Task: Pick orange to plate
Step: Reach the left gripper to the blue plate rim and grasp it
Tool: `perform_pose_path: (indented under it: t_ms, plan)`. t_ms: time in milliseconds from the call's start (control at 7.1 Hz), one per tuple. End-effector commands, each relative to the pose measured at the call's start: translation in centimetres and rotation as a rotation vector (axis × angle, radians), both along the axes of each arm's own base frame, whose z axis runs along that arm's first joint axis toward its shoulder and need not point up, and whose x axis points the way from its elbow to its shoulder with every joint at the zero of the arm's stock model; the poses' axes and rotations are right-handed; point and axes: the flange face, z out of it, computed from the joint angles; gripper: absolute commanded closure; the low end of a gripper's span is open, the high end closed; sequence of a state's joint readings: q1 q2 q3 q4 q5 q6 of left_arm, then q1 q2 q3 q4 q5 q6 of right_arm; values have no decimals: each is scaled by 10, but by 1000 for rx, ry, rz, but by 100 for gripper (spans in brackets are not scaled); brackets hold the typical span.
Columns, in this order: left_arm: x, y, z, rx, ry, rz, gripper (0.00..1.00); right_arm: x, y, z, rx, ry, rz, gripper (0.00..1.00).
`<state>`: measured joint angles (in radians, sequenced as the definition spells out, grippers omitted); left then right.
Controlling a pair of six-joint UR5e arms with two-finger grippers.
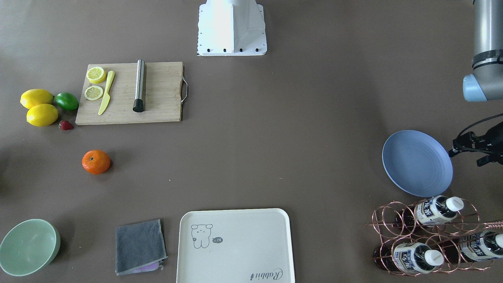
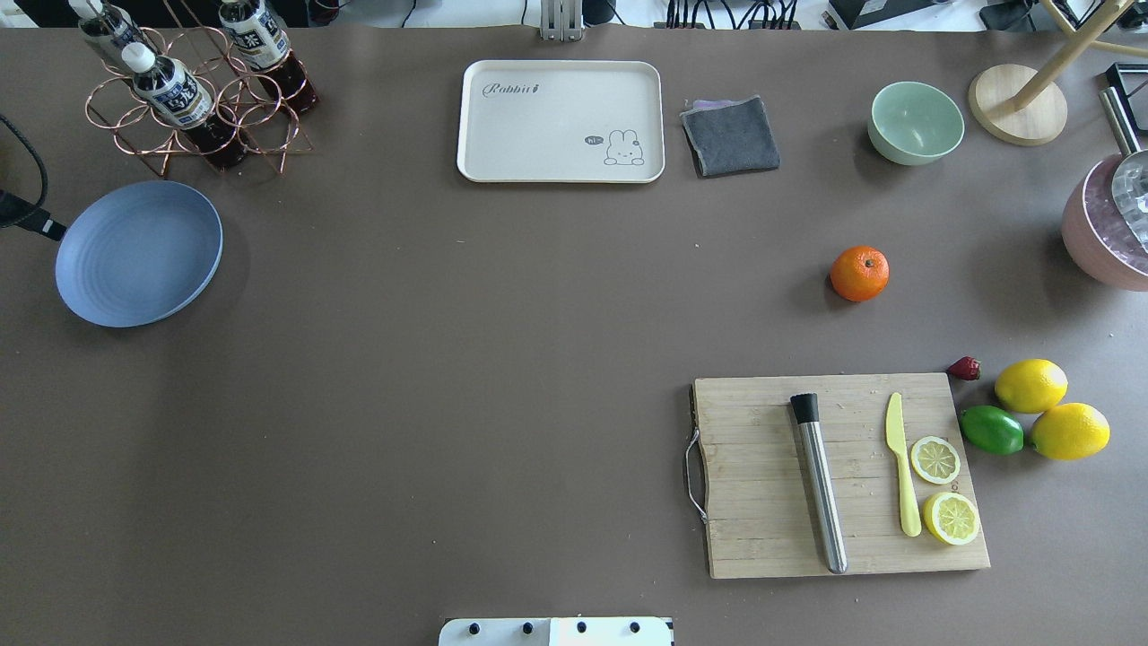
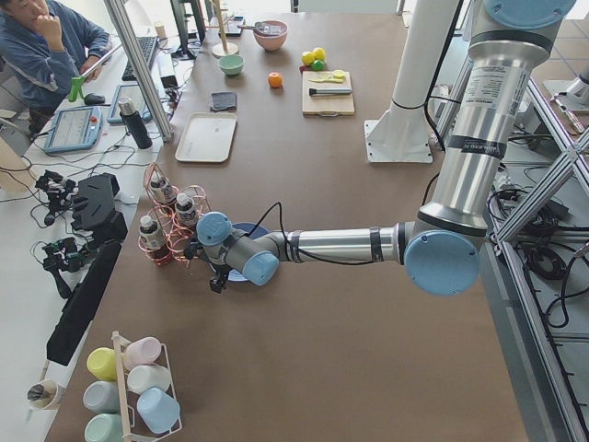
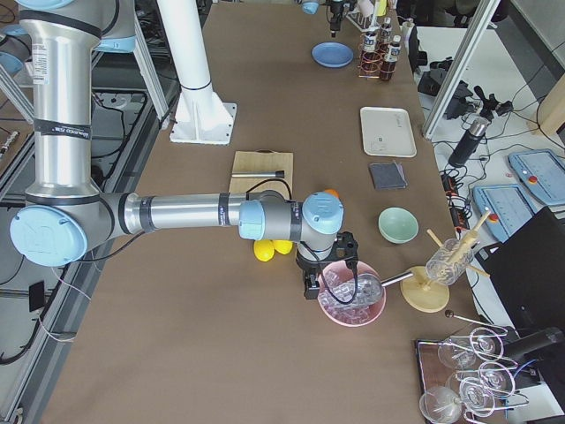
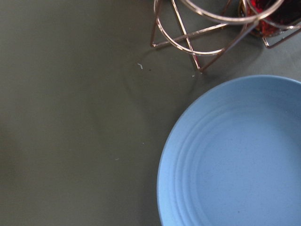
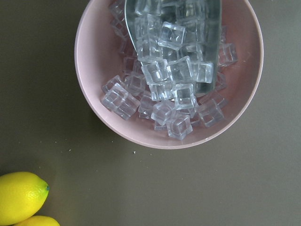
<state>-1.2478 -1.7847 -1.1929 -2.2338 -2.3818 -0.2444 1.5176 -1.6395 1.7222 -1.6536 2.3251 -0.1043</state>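
The orange (image 2: 859,273) rests alone on the brown table, between the cutting board and the green bowl; it also shows in the front view (image 1: 96,161). The blue plate (image 2: 139,253) lies bare at the table's opposite end beside the bottle rack, and it fills the lower right of the left wrist view (image 5: 235,160). My left gripper (image 3: 214,279) hangs low at the plate's outer edge; it is wide open. My right gripper (image 4: 311,287) hovers by the pink ice bowl, a little way from the orange, also wide open.
A cutting board (image 2: 771,475) carries a metal muddler, a yellow knife and lemon halves. Two lemons (image 2: 1031,386), a lime (image 2: 991,429) and a strawberry lie beside it. A cream tray (image 2: 560,121), grey cloth (image 2: 730,135), green bowl (image 2: 915,121), bottle rack (image 2: 193,90) and ice bowl (image 6: 83,61) line the edges.
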Motion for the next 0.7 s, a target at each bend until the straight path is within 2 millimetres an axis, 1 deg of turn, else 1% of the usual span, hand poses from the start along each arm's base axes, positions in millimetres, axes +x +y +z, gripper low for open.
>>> perform_pose_path:
  t_ms: [0, 282, 423, 563]
  plan:
    - [6, 7, 25, -14, -3, 8, 7, -2, -1, -1, 2, 1, -4, 0]
    - [11, 10, 32, -13, -1, 19, 12, -8, -2, -2, 2, 1, -14, 0]
    - [13, 9, 31, -20, 3, 16, 13, -10, -2, -2, 2, 3, -19, 0]
    - [16, 7, 27, -31, 8, 4, 17, -13, -2, -2, 2, 3, -25, 0]
